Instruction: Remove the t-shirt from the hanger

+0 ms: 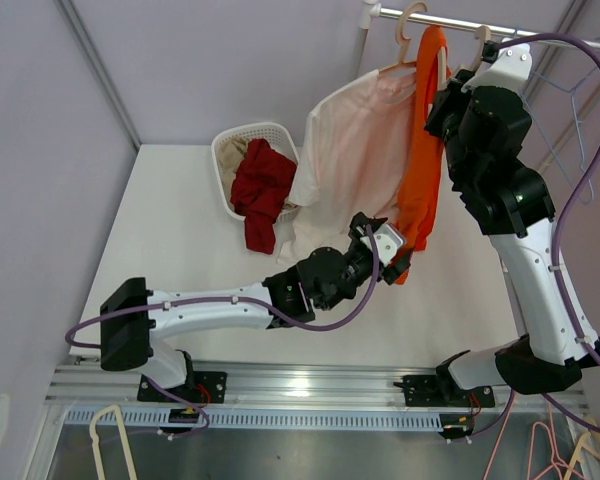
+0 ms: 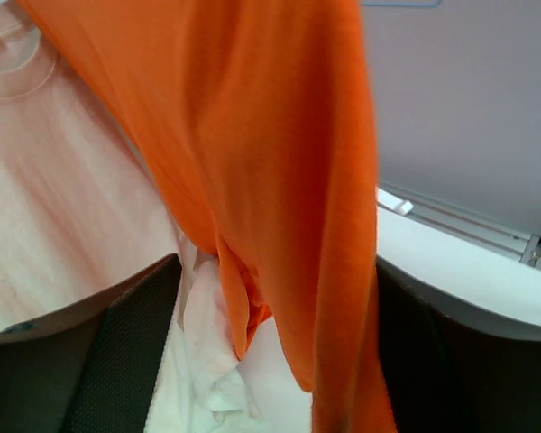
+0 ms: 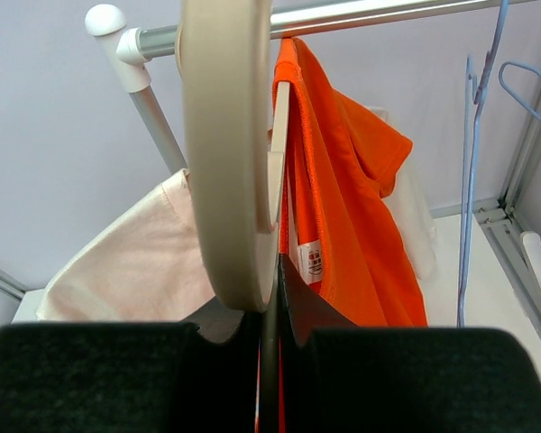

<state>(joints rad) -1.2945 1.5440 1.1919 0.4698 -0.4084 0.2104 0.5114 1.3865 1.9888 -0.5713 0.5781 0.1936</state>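
Observation:
The orange t-shirt hangs from the rail at the back right, and its collar and label show in the right wrist view. A cream wooden hanger hooks over the rail beside it, and looms large in the right wrist view. My right gripper is up at the shirt's shoulder; its jaws are pressed together at the hanger's lower curve. My left gripper is at the shirt's lower hem. It stands open, and the orange cloth hangs between its fingers.
A pale pink shirt hangs just left of the orange one. A white laundry basket holding a red garment stands on the table behind the left arm. Blue wire hangers hang at the right end of the metal rail.

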